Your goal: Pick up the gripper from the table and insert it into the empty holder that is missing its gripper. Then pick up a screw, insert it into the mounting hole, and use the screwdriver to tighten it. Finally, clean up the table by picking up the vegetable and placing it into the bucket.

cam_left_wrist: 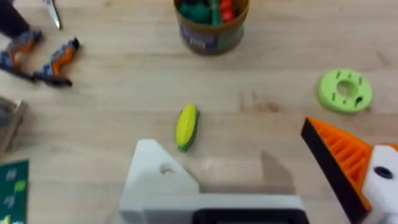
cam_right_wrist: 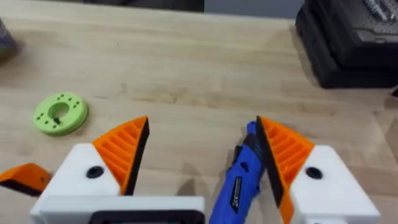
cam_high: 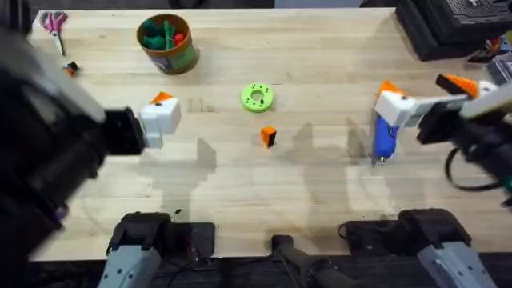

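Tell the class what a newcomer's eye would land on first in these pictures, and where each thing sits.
Probably the blue pen-shaped screwdriver lying at the table's right, with the right gripper open beside it. Next, the small orange chunk with a black face lying alone mid-table, just in front of the lime-green disc. At the back left stands the round olive-green bucket, holding toy vegetables.

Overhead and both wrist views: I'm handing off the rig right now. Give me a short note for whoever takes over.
Left gripper: open, holding nothing, above the table near the vegetable. One of its sides is the bare white holder.
Right gripper: open, straddling the screwdriver, which lies on the table; not clamped.
The gripper lies mid-table, just below the lime-green disc. The bucket stands at the far left and already has toys in it.
Done: nothing yet.
Left: seat the gripper in the holder, insert and tighten the screw, then put the vegetable in the bucket.
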